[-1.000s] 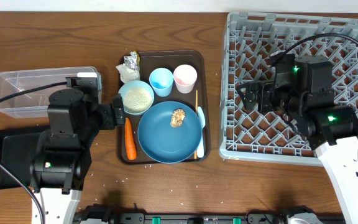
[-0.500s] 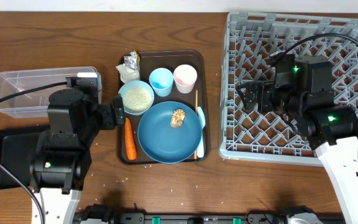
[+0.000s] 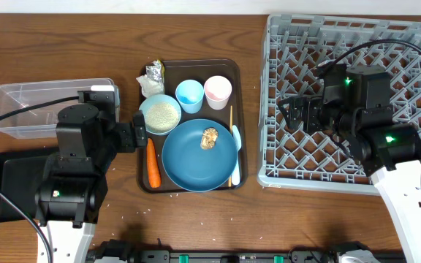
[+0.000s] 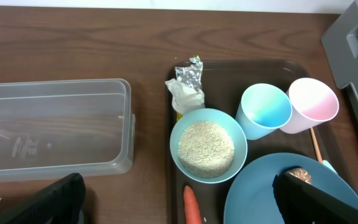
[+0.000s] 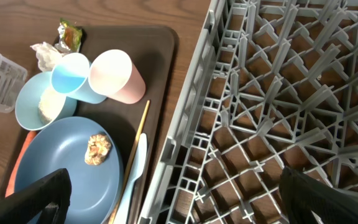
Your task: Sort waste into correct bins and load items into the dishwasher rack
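Nothing is shifting since a second ago: the left hand (image 3: 140,131) is hovering wide open and empty beside the bowl (image 3: 160,114), while the right hand (image 3: 287,115) is gaping empty over the dishwasher rack (image 3: 415,44).

A dark wooden table (image 3: 86,44) is seen from above. Directly on it are set a clear plastic tub (image 3: 28,106) at the left, a shallow black tray (image 3: 6,190) just nearer the front edge, a brown serving tray (image 3: 181,69) in the middle and a grey dishwasher rack (image 3: 320,177) at the right. A few white rice grains (image 3: 141,213) are scattered near the front edge.
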Available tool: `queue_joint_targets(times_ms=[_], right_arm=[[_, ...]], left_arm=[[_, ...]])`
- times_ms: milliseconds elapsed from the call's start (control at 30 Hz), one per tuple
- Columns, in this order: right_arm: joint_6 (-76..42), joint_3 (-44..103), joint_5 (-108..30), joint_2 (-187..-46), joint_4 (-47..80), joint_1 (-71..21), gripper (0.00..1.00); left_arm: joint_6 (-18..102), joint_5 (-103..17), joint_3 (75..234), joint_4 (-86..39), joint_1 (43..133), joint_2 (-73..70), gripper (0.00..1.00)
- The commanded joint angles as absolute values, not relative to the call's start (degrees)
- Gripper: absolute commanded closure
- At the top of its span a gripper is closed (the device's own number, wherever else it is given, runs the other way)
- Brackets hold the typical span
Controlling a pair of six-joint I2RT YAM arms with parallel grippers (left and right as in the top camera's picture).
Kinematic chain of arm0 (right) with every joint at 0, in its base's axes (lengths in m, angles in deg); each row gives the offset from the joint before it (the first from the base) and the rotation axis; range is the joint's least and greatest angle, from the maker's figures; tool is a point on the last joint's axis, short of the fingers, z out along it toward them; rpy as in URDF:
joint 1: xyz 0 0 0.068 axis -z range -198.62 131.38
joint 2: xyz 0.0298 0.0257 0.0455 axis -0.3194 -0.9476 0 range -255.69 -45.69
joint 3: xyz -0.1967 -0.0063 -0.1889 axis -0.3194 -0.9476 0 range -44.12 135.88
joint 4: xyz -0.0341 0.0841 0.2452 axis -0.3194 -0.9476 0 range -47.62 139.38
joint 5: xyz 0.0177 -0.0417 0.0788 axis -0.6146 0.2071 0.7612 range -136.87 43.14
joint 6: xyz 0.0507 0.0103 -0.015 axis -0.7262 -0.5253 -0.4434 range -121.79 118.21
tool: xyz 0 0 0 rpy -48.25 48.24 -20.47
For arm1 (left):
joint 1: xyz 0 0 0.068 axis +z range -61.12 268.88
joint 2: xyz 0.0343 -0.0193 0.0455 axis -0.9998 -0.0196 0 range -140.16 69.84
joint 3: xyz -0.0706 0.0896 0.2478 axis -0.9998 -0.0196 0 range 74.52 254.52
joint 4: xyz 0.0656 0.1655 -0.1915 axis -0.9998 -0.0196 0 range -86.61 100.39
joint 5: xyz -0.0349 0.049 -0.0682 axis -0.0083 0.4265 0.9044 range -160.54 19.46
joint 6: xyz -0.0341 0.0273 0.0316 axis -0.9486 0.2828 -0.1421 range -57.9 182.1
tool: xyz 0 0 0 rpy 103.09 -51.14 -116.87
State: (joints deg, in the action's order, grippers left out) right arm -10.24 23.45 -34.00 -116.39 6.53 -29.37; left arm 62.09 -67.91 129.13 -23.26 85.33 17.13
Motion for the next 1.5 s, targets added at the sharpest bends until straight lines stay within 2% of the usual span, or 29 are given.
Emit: queue_joint_targets(times_ms=[0,633,1100,1467], right_arm=[[-9.43,24.74,-34.42,-116.10,6.29,-29.85,0.01],[-9.41,24.74,-34.42,-116.10,6.26,-29.85,0.01],[-9.41,24.28,-36.12,-116.21,4.52,-30.11,0.01],[-9.50,23.61,-41.56,-116.58,3.71,-36.54,0.01]], left_arm=[[61.83,-67.73,130.24,-23.43,85.20,17.41,0.02],[61.83,-67.67,130.24,-23.54,85.20,17.43,0.02],[61.85,-66.42,129.65,-30.06,85.15,16.89,0.02],[61.87,-63.45,125.74,-26.54,85.13,18.24,0.02]])
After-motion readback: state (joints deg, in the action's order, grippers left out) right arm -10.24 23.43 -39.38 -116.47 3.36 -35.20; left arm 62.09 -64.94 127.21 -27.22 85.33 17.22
